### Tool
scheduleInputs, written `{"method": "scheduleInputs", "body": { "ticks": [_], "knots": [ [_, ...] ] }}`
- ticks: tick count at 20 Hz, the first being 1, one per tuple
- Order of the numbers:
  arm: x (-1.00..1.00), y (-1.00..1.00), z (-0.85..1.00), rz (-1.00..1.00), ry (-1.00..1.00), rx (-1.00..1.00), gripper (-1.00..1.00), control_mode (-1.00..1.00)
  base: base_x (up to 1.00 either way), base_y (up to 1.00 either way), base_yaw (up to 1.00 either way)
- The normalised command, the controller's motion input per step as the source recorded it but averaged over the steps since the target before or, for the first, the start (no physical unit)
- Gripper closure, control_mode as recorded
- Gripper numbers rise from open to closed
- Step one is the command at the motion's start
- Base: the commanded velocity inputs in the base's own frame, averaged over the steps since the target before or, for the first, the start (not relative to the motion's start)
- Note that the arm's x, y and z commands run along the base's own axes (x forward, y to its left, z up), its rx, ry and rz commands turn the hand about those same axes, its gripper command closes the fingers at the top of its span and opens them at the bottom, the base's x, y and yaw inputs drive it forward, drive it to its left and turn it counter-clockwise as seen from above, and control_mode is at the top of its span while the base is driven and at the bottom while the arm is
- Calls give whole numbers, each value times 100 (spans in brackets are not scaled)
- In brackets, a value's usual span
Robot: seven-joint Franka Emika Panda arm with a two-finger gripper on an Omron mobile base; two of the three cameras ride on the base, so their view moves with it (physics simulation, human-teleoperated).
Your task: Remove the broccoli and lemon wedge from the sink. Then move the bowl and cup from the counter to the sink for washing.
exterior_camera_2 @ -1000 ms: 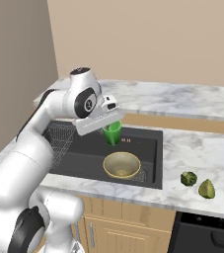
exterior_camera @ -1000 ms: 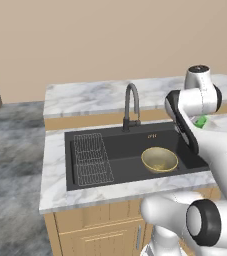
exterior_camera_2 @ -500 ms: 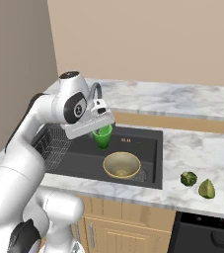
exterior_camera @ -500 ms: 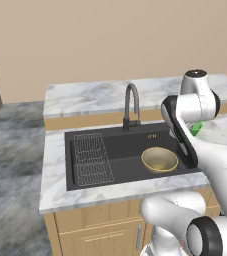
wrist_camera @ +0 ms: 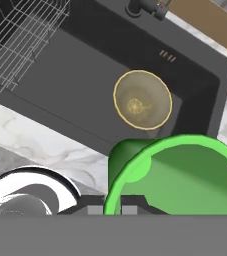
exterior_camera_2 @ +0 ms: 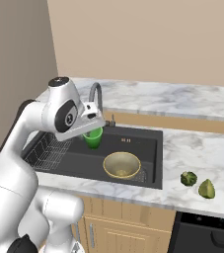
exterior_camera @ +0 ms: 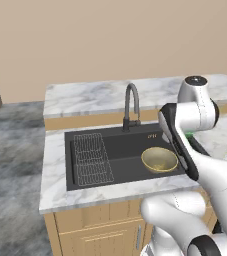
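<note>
Holding the cup [exterior_camera_2: 93,138] over the sink [exterior_camera_2: 148,136] — jaws pinched on its rim.

Gripper [exterior_camera_2: 92,120] hangs above the black basin, beside the faucet [exterior_camera_2: 97,95]; the tan bowl [exterior_camera_2: 122,164] already sits on the basin floor. Broccoli [exterior_camera_2: 188,178] and lemon wedge [exterior_camera_2: 206,189] lie side by side on the counter [exterior_camera_2: 192,148] — right of the sink.

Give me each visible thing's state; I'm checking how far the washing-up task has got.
Small bright green cup: held in the claw, above the basin.
Claw: shut on the cup.
Wide tan-yellow bowl: upright in the matte black sink.
Dark green bumpy broccoli: on the white marble counter.
Yellow-green lemon wedge: on the counter, beside the broccoli.
</note>
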Motion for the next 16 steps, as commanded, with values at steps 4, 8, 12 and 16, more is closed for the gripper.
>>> {"method": "scheduleInputs", "body": {
  "ticks": [4, 8, 12, 16],
  "knots": [
    [-1, 34, -3, -3, -10, 4, 100, -100, 0, 0, 0],
    [0, 32, -5, -5, -3, 7, 100, -100, 0, 0, 0],
    [-2, 26, -12, -7, 0, 9, 100, -100, 0, 0, 0],
    [0, 29, -12, -9, 0, 9, 100, -100, 0, 0, 0]
  ]
}}
